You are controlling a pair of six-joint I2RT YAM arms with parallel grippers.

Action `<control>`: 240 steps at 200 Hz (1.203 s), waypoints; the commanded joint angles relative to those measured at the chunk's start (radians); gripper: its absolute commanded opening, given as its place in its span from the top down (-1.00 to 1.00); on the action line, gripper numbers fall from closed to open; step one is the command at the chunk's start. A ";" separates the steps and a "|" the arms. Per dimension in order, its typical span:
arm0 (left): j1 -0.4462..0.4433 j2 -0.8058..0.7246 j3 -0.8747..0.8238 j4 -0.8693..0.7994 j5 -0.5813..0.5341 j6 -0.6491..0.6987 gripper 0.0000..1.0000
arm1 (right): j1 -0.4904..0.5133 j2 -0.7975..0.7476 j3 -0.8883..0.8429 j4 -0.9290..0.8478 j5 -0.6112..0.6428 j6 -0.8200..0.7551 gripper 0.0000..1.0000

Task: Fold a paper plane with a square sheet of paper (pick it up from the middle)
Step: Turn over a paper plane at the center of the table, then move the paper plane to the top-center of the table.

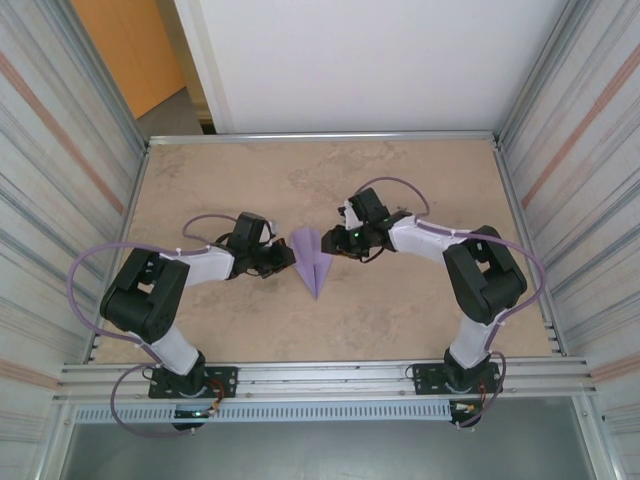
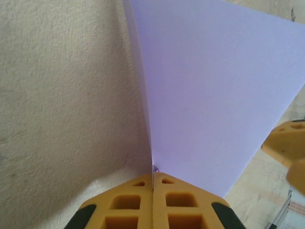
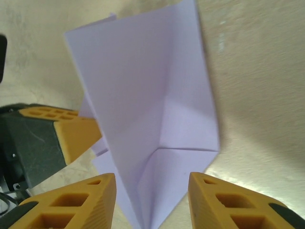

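Note:
The square sheet of paper is folded into a lavender paper plane (image 1: 314,258) that stands in the middle of the table, nose toward the near edge. My left gripper (image 1: 284,258) is shut on its left side; in the left wrist view the yellow fingers (image 2: 128,200) pinch a thin folded edge of the paper plane (image 2: 214,95). My right gripper (image 1: 336,241) is at the plane's right side. Its jaws (image 3: 151,183) are open, with the creased paper plane (image 3: 143,95) between them and touching neither finger. The left gripper's yellow finger (image 3: 71,129) shows behind the paper.
The beige marbled table (image 1: 400,180) is ringed by a metal rail (image 1: 320,136) and corrugated walls (image 1: 60,150). Purple cables (image 1: 100,260) loop off both arms. The arm bases (image 1: 190,380) are bolted at the near edge.

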 commanded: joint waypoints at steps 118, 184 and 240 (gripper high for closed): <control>0.005 -0.027 0.011 -0.026 0.035 -0.016 0.90 | 0.183 0.110 0.138 -0.163 0.124 -0.126 -0.19; 0.006 -0.032 0.015 -0.029 0.040 -0.021 0.92 | 0.213 0.151 0.178 -0.200 0.169 -0.159 -0.13; 0.006 -0.031 0.015 -0.029 0.043 -0.021 0.93 | 0.215 0.169 0.191 -0.210 0.177 -0.165 -0.10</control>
